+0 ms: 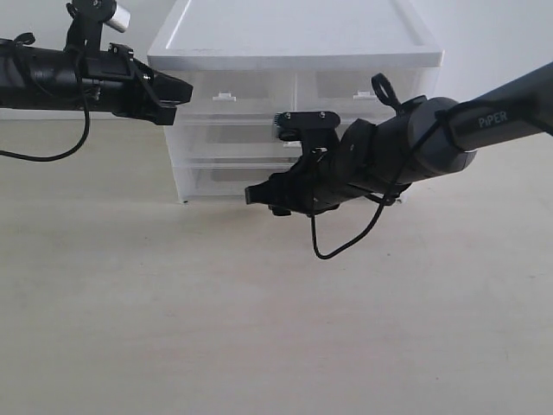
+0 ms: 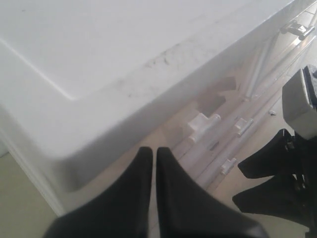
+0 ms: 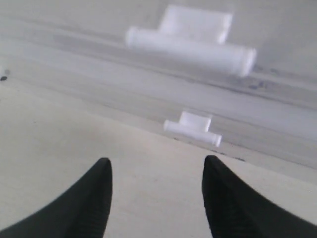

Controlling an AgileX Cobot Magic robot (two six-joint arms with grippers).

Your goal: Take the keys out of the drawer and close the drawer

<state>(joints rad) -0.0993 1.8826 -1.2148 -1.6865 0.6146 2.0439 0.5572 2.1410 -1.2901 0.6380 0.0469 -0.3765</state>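
Exterior view has the right gripper [image 1: 257, 199] low before the white cabinet [image 1: 294, 39], jaws spread and empty, facing the drawer [image 1: 216, 180] on the bottom tier, which seems pushed in, while the left gripper [image 1: 186, 89] hovers clenched beside the cabinet's top corner.

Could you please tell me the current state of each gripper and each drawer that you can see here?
left gripper: shut, holding nothing.
right gripper: open, empty.
lowest drawer: looks closed, front flush.
middle drawer: closed.
two top drawers: both closed.
keys: not visible in any view.
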